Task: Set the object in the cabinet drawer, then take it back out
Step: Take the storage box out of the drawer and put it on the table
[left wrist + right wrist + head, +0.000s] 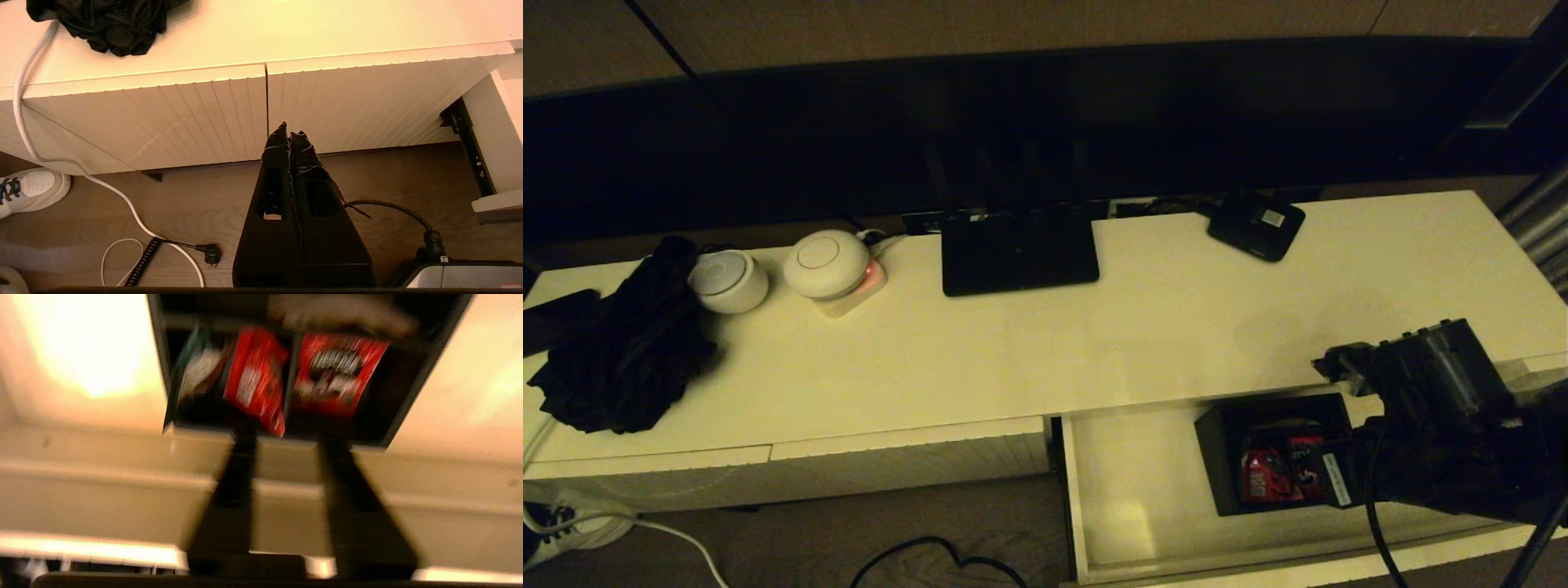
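Observation:
The black divided box lies inside the pulled-out cream drawer, toward its right. Red packets lie in two of its compartments. My right gripper reaches in from the right, and its wrist covers the box's right side. In the right wrist view the gripper is open. Its two dark fingers stand apart and their tips reach the near wall of the box, below the red packets. My left gripper hangs shut and empty, low before the closed ribbed drawer fronts. It is out of the head view.
On the cabinet top sit a flat black router, a small black device with a white label, two white round devices and a black cloth. Cables and a white shoe lie on the floor.

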### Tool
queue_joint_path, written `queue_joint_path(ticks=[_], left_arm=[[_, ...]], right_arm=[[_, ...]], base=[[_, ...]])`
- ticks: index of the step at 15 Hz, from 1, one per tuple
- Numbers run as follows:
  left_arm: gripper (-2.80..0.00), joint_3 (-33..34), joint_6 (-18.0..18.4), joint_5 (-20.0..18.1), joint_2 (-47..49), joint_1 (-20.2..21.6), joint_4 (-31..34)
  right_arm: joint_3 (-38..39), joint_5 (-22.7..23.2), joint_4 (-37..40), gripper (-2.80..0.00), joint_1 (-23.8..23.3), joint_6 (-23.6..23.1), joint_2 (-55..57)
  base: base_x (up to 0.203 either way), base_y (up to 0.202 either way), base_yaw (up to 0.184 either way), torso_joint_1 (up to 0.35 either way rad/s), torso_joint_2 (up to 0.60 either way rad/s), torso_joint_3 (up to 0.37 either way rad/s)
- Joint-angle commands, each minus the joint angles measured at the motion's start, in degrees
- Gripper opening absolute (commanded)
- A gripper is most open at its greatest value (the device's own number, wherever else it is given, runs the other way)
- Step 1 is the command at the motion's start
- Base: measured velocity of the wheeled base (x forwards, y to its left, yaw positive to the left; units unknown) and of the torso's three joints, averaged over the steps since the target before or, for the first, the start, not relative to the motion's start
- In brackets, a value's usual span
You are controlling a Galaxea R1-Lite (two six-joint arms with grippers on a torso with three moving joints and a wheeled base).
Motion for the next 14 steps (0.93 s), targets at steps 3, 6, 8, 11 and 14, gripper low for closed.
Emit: queue_joint_path(ticks=[3, 6, 8, 11, 14], left_arm=[[-2.8, 0.18, -0.02, 0.04, 0.0, 0.0, 0.0], [-2.8, 0.18, -0.02, 0.04, 0.0, 0.0, 0.0], [-2.8, 0.18, -0.02, 0.04, 0.0, 0.0, 0.0], [-2.8, 0.18, -0.02, 0.04, 0.0, 0.0, 0.0], [-2.8, 0.18, -0.02, 0.04, 0.0, 0.0, 0.0]], right_arm=[[-2.19, 1.53, 4.26, 0.0, -2.11, 0.67, 2.83], [-3.61, 2.53, 4.47, 0.0, -3.52, 2.26, 6.21], [-4.39, 3.89, 4.61, 0.0, -4.03, 2.52, 8.53], [-6.98, 4.94, 8.25, 0.0, -4.31, 2.85, 10.6], [-9.05, 5.13, 8.54, 0.0, -5.21, 4.97, 11.6]], base=[[0.0, 0.0, 0.0, 0.0, 0.0, 0.0], [0.0, 0.0, 0.0, 0.0, 0.0, 0.0], [0.0, 0.0, 0.0, 0.0, 0.0, 0.0], [0.0, 0.0, 0.0, 0.0, 0.0, 0.0], [0.0, 0.0, 0.0, 0.0, 0.0, 0.0]])
